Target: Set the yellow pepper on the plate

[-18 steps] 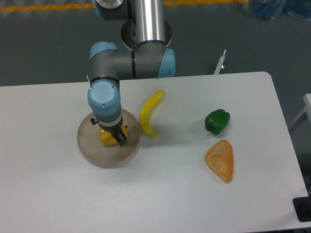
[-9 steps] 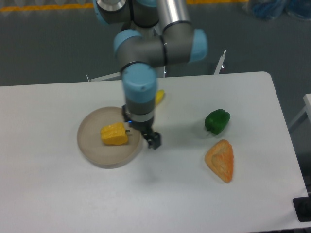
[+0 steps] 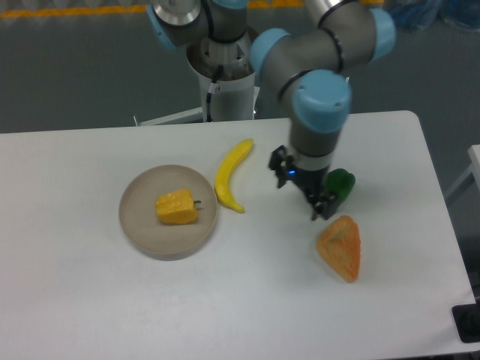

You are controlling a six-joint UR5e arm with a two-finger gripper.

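- Hanging above the right half of the white table (image 3: 90, 300), the gripper (image 3: 321, 209) points down, its dark fingertips low at the end of the arm's blue-capped wrist.
- Claw state: nothing is held between the fingers; how wide they stand apart cannot be told from this angle.
- The yellow pepper (image 3: 177, 207) lies well to the left of the claw, inside the plate (image 3: 139, 231), on its side with the short dark stem pointing right toward the rim.
- The plate is a round beige-grey dish resting flat on the table, well apart from the claw on its left.
- A yellow banana (image 3: 232, 173) lies between the plate and the claw, curved, its lower tip just beside the plate's right rim; contact between them cannot be confirmed.
- A green pepper (image 3: 343, 184) sits just right of the claw and slightly behind it, partly hidden by the gripper body.
- An orange triangular wedge (image 3: 340, 247) lies on the table just below and slightly right of the fingertips, in front of the green pepper and apart from it.
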